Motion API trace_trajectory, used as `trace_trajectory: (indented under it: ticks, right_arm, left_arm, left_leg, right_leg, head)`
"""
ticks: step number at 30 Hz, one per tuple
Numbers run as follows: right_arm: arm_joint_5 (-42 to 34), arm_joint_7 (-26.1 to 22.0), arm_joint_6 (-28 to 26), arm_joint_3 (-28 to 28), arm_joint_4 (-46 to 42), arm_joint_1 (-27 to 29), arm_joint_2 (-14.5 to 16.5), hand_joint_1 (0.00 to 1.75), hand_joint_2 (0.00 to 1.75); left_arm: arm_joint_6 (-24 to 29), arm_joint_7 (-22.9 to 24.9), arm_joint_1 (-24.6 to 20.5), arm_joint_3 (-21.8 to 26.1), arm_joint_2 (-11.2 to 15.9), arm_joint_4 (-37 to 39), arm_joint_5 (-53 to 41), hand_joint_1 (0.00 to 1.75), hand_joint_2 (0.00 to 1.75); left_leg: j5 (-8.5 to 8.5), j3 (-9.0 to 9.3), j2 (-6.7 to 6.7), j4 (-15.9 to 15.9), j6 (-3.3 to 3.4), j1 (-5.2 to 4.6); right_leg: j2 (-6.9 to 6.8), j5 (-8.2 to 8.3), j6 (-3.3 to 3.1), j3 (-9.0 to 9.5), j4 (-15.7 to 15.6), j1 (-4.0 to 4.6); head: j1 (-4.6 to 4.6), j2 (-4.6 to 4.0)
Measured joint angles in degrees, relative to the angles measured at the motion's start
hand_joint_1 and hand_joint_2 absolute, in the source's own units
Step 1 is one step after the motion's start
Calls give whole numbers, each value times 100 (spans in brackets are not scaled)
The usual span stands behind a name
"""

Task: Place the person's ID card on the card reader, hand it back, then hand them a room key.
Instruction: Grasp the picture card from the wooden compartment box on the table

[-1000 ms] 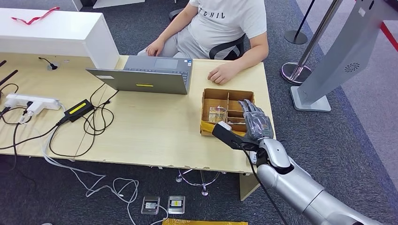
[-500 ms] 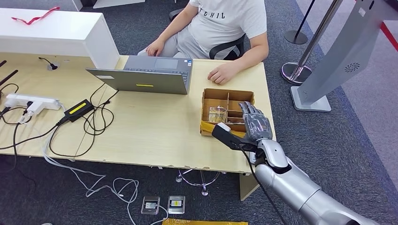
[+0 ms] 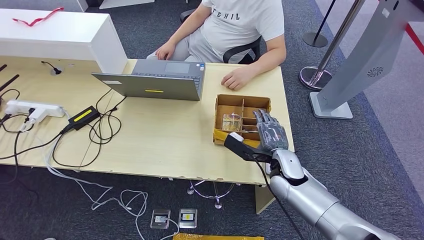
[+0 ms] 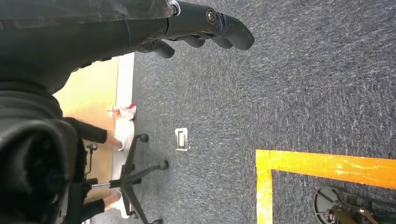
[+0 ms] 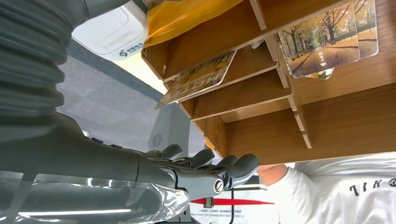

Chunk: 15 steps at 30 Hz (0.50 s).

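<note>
Head view high, looking down; wrist views close, turned.

I read the right hand (image 3: pixel 270 131) as dark grey on a silver arm (image 3: pixel 320 205). The divided box (image 3: pixel 242 102) is brown with a yellow-orange front edge; its cards (image 5: pixel 327 44) carry an autumn-tree print in gold. The desk (image 3: pixel 150 135) is pale wood. At upper centre, the laptop (image 3: pixel 155 85) is grey with a yellow sticker. The carpet (image 4: pixel 303 84) is dark blue-grey with a yellow-orange stripe (image 4: pixel 327 165).

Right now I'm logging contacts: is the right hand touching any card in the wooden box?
Apart. The right wrist view shows the right hand empty, with clear space between it and the cards in the wooden box.
</note>
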Motion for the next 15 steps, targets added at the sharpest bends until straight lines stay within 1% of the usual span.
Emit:
trace_trajectory:
  ticks: [3,7,11,15]
  right_arm:
    - [57,17,-2,0,20,0,13,0,175]
    - [154,43,-9,0,85,1,16,169,175]
    - [213,37,-13,0,155,4,16,175,175]
    - [234,-16,-11,0,243,8,41,175,175]
  left_arm:
    - [1,2,0,-1,-1,0,-7,0,0]
    - [4,2,-4,-11,-1,0,-31,0,0]
    - [4,3,-12,-35,-1,0,-49,0,0]
    - [9,9,-16,-54,-1,0,-55,0,0]
  left_leg:
    - [0,0,0,0,0,0]
    - [0,0,0,0,0,0]
    - [0,0,0,0,0,0]
    - [0,0,0,0,0,0]
  right_leg:
    - [0,0,0,0,0,0]
    - [0,0,0,0,0,0]
    - [0,0,0,0,0,0]
    - [0,0,0,0,0,0]
  head:
    - [0,0]
    - [0,1]
    - [0,0]
    - [0,0]
